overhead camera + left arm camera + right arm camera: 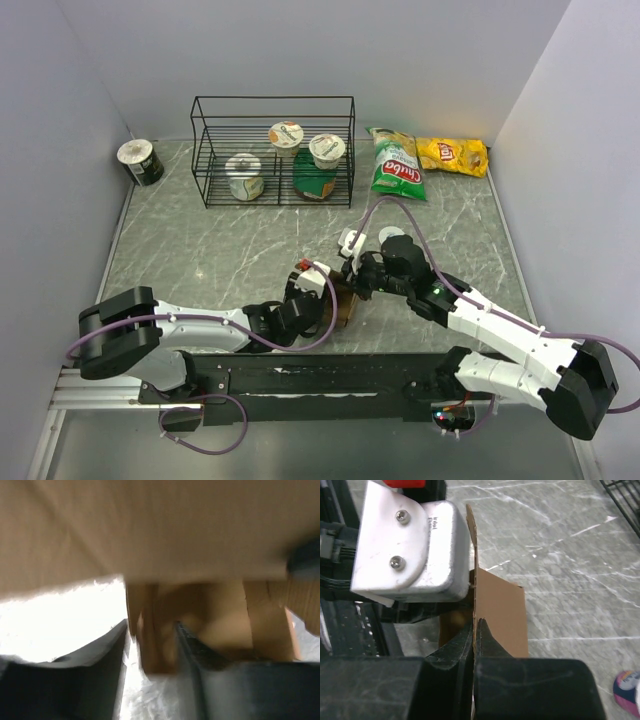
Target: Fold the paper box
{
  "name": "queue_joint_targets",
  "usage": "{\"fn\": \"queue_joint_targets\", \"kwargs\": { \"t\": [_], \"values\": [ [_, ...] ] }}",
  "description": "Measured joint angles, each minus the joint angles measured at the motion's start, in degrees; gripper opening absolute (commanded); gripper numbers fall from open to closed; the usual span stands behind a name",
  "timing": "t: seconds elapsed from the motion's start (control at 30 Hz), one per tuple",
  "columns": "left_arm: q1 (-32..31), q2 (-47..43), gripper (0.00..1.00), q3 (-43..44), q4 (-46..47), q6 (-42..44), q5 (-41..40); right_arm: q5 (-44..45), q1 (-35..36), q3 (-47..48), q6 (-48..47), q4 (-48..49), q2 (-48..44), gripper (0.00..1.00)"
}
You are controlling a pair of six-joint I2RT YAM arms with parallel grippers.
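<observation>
**Box pinched right, straddled left**

Your paper box (346, 306) stands near the tabletop's (200, 250) 6 o'clock edge. Your right jaws pinch an upright flap's edge. Your left jaws stand spread, with one box wall between them. At 1 o'clock, the yellow bag (452, 154) reads Lay's.

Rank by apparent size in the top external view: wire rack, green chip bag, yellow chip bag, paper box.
1. wire rack, clearly largest
2. green chip bag
3. yellow chip bag, close to the green one, slightly smaller
4. paper box, mostly hidden, so only its visible part ranks last
</observation>
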Motion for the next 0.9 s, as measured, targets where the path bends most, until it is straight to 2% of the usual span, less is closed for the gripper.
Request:
{"fn": "queue_joint_targets", "kwargs": {
  "t": [0.03, 0.07, 0.27, 0.47, 0.73, 0.9],
  "values": [
    [0.00, -0.02, 0.67, 0.00, -0.33, 0.22, 0.07, 0.50, 0.00, 0.00, -0.17, 0.07, 0.00, 0.00],
    [0.00, -0.02, 0.76, 0.00, -0.70, 0.37, 0.13, 1.11, 0.00, -0.02, -0.39, 0.04, -0.02, 0.00],
    [0.00, -1.66, 0.99, -0.02, -3.39, 1.09, 0.87, 3.10, 0.00, -0.87, -1.18, 0.44, -0.04, 0.00],
    [-0.02, -10.99, 0.96, -2.40, -5.14, 1.07, 4.07, 4.46, 0.02, -1.38, -1.42, 0.79, -0.09, 0.00],
    [1.11, -29.94, 0.96, -5.27, -9.68, 0.59, 13.86, 5.79, 1.68, -1.62, -1.42, 0.61, 0.98, 0.00],
    [9.51, -42.05, 0.96, -5.09, -9.27, -1.84, 22.88, 7.02, 3.39, -1.64, -1.42, 0.26, 2.60, 0.00]
  ]
}}
